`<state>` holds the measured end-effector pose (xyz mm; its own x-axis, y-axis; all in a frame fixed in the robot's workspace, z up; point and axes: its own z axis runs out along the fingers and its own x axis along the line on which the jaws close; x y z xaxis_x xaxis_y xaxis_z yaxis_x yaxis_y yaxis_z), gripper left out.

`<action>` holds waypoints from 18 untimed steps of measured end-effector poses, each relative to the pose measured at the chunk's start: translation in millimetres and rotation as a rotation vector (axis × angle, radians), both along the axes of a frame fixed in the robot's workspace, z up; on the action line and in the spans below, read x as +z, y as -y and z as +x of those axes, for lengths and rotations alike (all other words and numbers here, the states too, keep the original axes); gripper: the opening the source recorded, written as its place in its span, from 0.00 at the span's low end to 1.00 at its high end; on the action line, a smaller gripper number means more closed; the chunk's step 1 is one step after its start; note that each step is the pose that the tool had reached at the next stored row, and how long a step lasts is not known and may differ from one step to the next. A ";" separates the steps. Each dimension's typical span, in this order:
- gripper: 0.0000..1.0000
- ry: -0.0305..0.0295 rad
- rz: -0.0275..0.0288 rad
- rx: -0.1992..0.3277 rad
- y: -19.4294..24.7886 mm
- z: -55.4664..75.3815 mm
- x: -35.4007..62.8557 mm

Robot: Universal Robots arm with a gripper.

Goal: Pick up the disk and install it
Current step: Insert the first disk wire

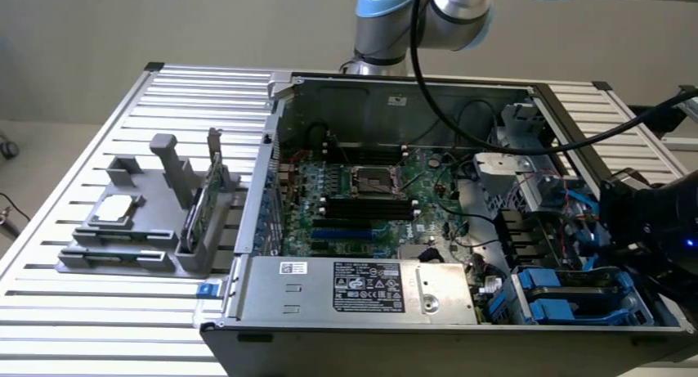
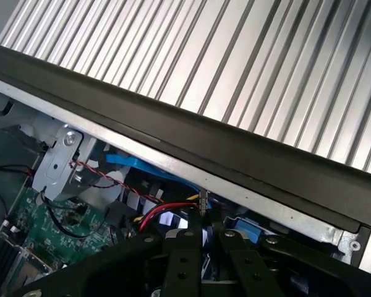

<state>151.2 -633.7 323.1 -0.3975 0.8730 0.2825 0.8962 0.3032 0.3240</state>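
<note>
On the grey table point(image 1: 65, 311) made of long metal strips, a big computer case point(image 1: 327, 320) is laid on its side with its cover off. Inside it, a green board point(image 1: 360, 201) with black and blue slots is seen in the middle. A silver box point(image 1: 360, 287) with a white and black sticker is fixed along the near wall.

At the near corner of the case, on the exterior view's right, the disk point(image 1: 576, 298) is seen lying in its bay as a dark grey block between blue rails. Whether it is pushed all the way in cannot be told.

The gripper point(image 1: 652, 234) is held just beside that bay, at the case wall on the exterior view's right, and is seen as a dark shape. The gripper is clenched, but it cannot be told whether anything is grasped by it. In the wrist view, the gripper point(image 2: 204, 226) is seen close to red, yellow and black wires point(image 2: 164, 210) and near the dark rim point(image 2: 173, 133) of the case.

Outside the case, on the exterior view's left, a grey holder point(image 1: 120, 254) is set on the table. A small silver chip point(image 1: 114, 209) is laid on it, and a thin card point(image 1: 208, 201) is stood upright in it. The robot arm point(image 1: 420, 17) is seen behind the case, and a black cable point(image 1: 480, 123) is hung from it across the case
</note>
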 end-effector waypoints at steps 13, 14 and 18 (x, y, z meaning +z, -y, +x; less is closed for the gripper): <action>0.16 -0.0399 -0.0004 -0.001 -1.7 -13.6 7.8; 0.16 -0.0405 -0.0016 -0.001 -1.7 -15.2 7.8; 0.16 -0.0414 -0.0254 -0.001 -1.7 -18.9 7.8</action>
